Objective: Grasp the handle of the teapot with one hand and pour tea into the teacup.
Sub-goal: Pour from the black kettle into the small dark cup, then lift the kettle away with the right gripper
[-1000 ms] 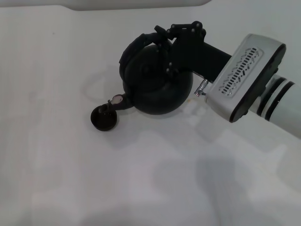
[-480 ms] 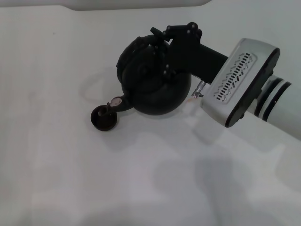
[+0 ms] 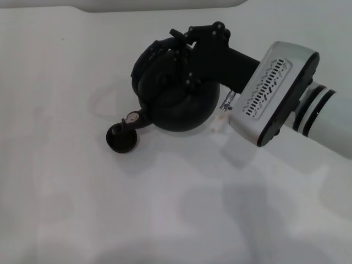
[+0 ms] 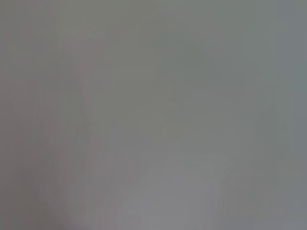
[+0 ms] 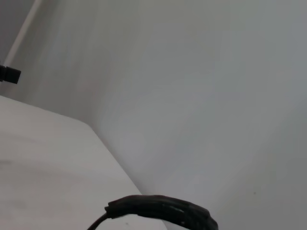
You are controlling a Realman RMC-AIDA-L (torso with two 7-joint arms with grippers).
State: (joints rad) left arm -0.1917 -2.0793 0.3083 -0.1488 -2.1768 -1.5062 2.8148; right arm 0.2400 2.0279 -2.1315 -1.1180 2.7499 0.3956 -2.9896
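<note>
Now the teapot point(image 3: 176, 96) sits a little above the middle of the head view, tipped toward seven o'clock so its short spout point(image 3: 133, 118), the one with the pale spot, hangs right over the teacup point(image 3: 121, 138). I judge the tilt is there to send tea down into that tiny cup, so I take this as the pouring step itself; no stream shows, and I cannot tell how much has gone in.

My right end effector point(image 3: 192, 38) comes in from three o'clock and is closed on the handle point(image 3: 157, 52), the thick ridged arch over the pot's top. Holding it from the side lets my wrist roll the pot about the grip. My right wrist view catches only a dark curve of that handle point(image 5: 163, 210) against a pale wall.

The cup stands on the white bench point(image 3: 82, 192), just at the pot's seven o'clock. Nothing else stands near it, and nothing blocks the spout. My left end effector is out of sight; its wrist view shows only plain grey.
</note>
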